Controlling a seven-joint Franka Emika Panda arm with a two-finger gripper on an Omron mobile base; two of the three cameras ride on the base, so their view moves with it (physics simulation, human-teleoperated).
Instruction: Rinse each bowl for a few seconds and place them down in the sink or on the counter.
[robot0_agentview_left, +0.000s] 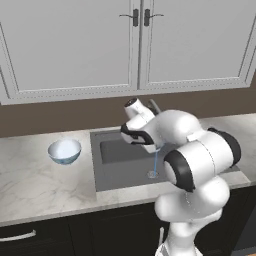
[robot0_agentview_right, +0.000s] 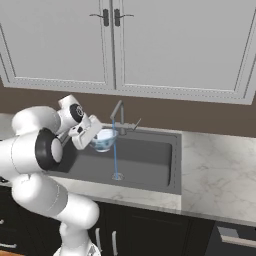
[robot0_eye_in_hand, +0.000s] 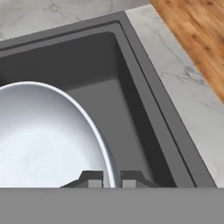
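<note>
My gripper (robot0_eye_in_hand: 111, 179) is shut on the rim of one pale blue bowl (robot0_eye_in_hand: 43, 135), one fingertip inside its whitish hollow and one outside. In the right base view the gripper (robot0_agentview_right: 95, 136) holds this bowl (robot0_agentview_right: 104, 140) above the dark grey sink (robot0_agentview_right: 150, 160), just under the thin metal faucet (robot0_agentview_right: 118, 117). A thin blue stream of water (robot0_agentview_right: 115, 155) falls past the bowl's right edge to the drain (robot0_agentview_right: 117, 176); I cannot tell whether it touches the bowl. A second bowl (robot0_agentview_left: 64, 151) stands upright on the marble counter (robot0_agentview_left: 30, 185), left of the sink (robot0_agentview_left: 120, 172).
White wall cabinets (robot0_agentview_left: 135, 45) hang above the counter. The counter (robot0_agentview_right: 215, 170) continues to the right of the sink. My own arm (robot0_agentview_left: 200, 160) blocks the basin's right part in the left base view. Wood floor (robot0_eye_in_hand: 197, 30) lies beyond the counter edge (robot0_eye_in_hand: 175, 78).
</note>
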